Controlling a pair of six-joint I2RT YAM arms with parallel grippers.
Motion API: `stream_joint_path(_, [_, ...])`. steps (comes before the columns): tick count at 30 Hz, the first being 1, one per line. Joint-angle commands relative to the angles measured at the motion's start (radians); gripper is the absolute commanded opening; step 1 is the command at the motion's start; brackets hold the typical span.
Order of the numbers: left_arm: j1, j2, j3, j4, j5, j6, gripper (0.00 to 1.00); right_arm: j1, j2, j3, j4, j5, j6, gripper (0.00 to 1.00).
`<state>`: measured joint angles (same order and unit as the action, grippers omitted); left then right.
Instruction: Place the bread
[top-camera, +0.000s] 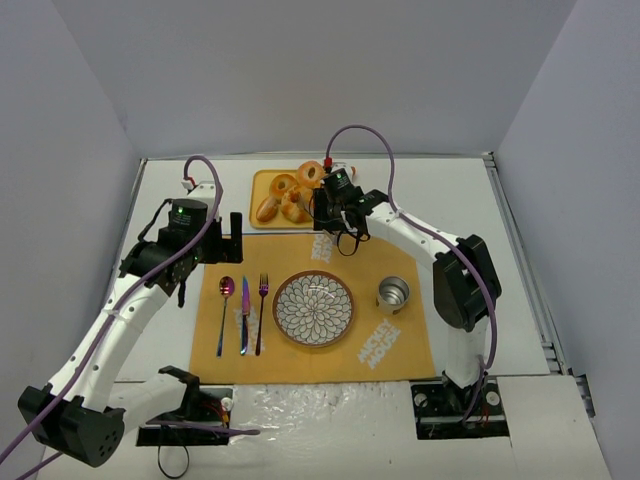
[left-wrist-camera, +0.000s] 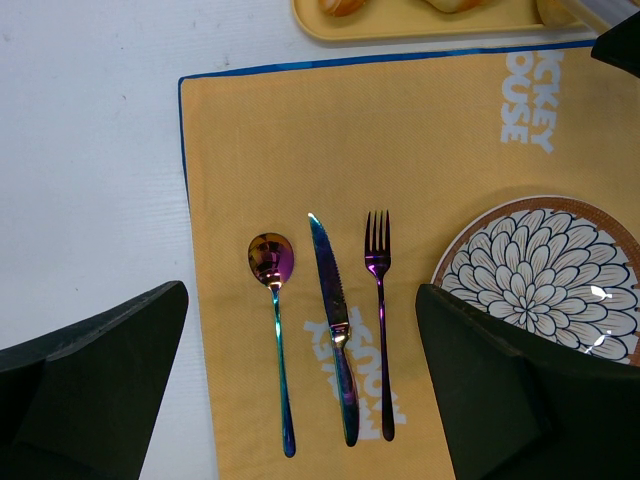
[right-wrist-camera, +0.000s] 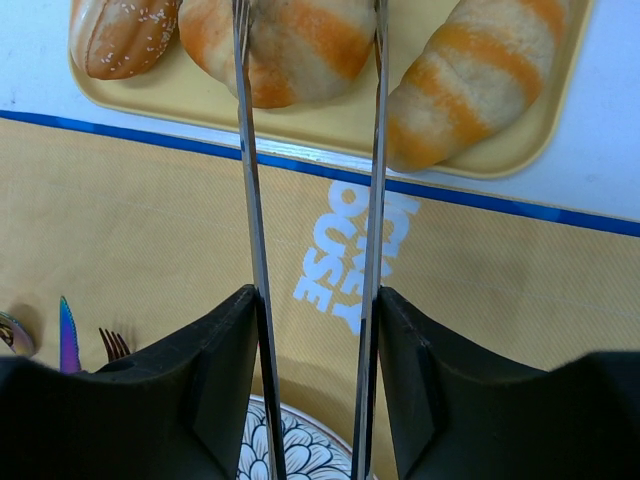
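Leftmost, left claw (top-camera: 222, 243): spread wide, empty, hanging over the left edge of the placemat (top-camera: 300, 255), well apart from the bread (top-camera: 285, 198) and out of the matter. Next, laid side by side on the placemat, handles toward the arms: spoon (left-wrist-camera: 271, 258), knife (left-wrist-camera: 330, 300), fork (left-wrist-camera: 378, 260). Then plate (top-camera: 313, 309), patterned, bare, mid-mat, just right of the fork; judged the likely landing place, though unnamed by the task. Beyond the mat's far edge, on the surface (top-camera: 450, 190): yellow tray (right-wrist-camera: 330, 125), holding several rolls. Of these in the right wrist view, left to right: seeded roll (right-wrist-camera: 120, 35); striped middle roll (right-wrist-camera: 300, 40), the probable pick, long axis lying across the tongs (right-wrist-camera: 250, 200); striped right roll (right-wrist-camera: 470, 70), slanted, just beside the right blade. Tongs proper: two thin metal blades, running straight ahead over the mat edge onto the tray, bracketing the middle roll; tips cut off by the frame, so contact with the roll not determinable. Right claw (right-wrist-camera: 315, 295): partly open, holding the tongs' blades, still spread apart; by far the nearer arm, bread dead ahead of it. Coming move, by estimate: lift, then draw back toward the plate, behind and below the claw. Obstacles: neighbouring rolls close on both sides of the blades; tray lip to clear. Rightmost, metal cup (top-camera: 392, 294), on the placemat right of the plate, near the way back, worth a margin.
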<state>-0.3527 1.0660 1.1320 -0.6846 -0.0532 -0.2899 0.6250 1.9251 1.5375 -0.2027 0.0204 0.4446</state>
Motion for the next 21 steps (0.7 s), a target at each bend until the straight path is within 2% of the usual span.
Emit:
stream_joint_path(1, [-0.005, -0.009, 0.018, 0.028, -0.019, 0.006, 0.96, -0.004, -0.021, 0.032, 0.054, -0.010, 0.005, 0.38])
stream_joint_path(10, [-0.005, -0.008, 0.018, 0.028, -0.020, 0.006, 0.96, -0.004, -0.091, -0.004, 0.051, 0.001, 0.003, 0.02])
stream_joint_path(21, [-0.005, -0.006, 0.018, 0.028, -0.021, 0.006, 0.96, -0.001, -0.285, -0.060, 0.028, 0.002, -0.003, 0.00])
